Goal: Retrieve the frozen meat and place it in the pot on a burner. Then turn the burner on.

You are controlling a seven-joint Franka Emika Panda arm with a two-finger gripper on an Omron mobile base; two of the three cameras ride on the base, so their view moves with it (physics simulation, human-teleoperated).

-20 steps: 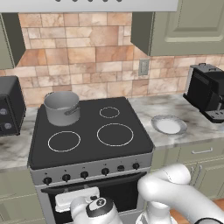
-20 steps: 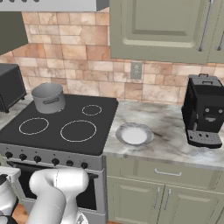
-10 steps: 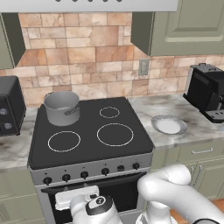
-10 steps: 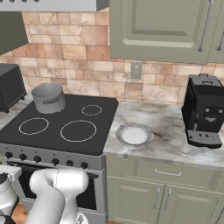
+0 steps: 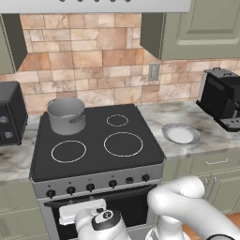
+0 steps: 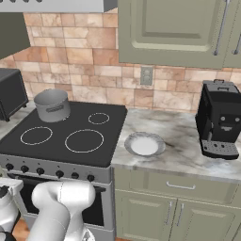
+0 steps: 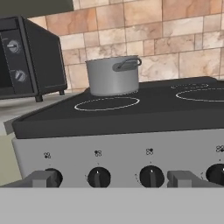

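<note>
The pot [image 5: 66, 115] stands on the back left burner of the stove [image 5: 93, 159], near the back left corner of the cooktop, and nothing is seen inside it (its short handle shows in the hand view). The gripper [image 7: 111, 178] hangs low in front of the stove, at the level of the knobs [image 7: 99, 177], with its jaws wide apart and nothing between them. A white plate [image 6: 144, 143] lies on the counter [image 6: 188, 150] just right of the stove
</note>
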